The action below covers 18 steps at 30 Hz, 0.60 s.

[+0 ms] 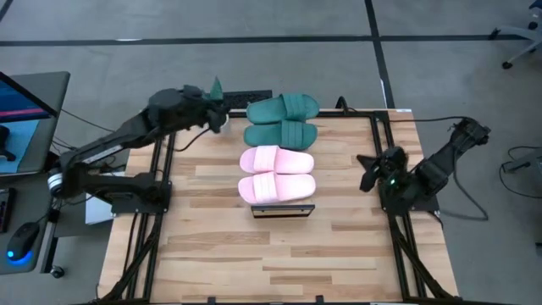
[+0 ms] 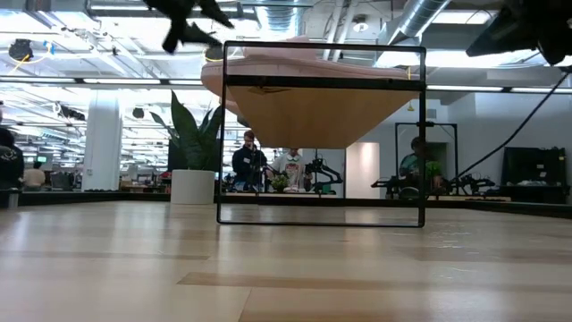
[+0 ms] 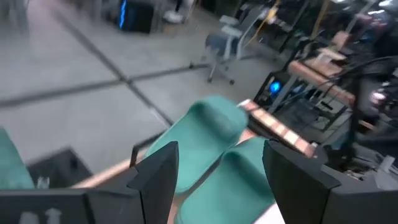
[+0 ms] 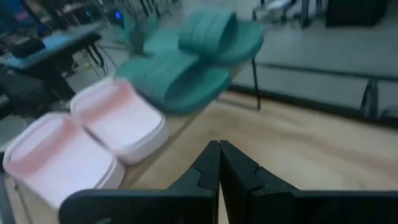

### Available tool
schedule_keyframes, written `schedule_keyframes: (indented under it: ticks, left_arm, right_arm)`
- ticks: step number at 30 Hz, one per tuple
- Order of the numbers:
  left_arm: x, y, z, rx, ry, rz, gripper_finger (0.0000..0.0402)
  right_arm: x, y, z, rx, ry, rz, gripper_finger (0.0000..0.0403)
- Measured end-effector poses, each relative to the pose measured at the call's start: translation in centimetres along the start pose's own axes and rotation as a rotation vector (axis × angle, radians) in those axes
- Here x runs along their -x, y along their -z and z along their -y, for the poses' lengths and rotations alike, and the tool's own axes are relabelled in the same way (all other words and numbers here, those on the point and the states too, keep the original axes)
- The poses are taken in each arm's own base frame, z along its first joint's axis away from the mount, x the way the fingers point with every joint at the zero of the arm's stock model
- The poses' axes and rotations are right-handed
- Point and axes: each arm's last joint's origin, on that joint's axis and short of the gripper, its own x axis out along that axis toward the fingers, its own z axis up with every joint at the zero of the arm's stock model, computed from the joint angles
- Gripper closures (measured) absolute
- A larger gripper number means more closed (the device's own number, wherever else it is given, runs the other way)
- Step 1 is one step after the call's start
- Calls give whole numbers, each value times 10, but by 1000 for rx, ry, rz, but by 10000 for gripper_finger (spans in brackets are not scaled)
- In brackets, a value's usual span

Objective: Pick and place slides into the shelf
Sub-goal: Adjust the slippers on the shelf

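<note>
Both pairs of slides lie sole-down in a row on the shelf, whose dark near end (image 1: 283, 211) shows below them. The green pair (image 1: 282, 120) is at the far end and the pink pair (image 1: 276, 174) at the near end. In the low view the shelf's dark frame (image 2: 322, 82) stands upright, with a pink slide (image 2: 304, 55) on top. My left gripper (image 1: 222, 117) is open, just left of the green slides (image 3: 211, 134) and apart from them. My right gripper (image 1: 366, 172) is shut, right of the pink slides (image 4: 93, 137), over the table.
The slatted wooden table (image 1: 212, 246) has bare room near and to both sides of the shelf. A desk with a laptop and a mouse stands off the table's left edge. People sit in the room beyond the table's far side.
</note>
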Motion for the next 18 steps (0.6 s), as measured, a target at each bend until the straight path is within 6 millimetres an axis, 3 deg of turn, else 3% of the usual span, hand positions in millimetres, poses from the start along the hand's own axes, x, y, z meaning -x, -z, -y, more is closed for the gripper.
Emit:
schedule_keyframes:
  ticks: [9, 14, 18]
  left_arm:
    - [62, -6, 22, -159, 166, 85, 181]
    - [79, -4, 30, -226, 251, 97, 181]
    - [83, -2, 36, -306, 297, 104, 181]
  right_arm:
    - [17, -41, 41, 54, -196, 104, 403]
    - [33, -76, 52, 153, -371, 274, 403]
    - [46, -104, 57, 288, -410, 484, 403]
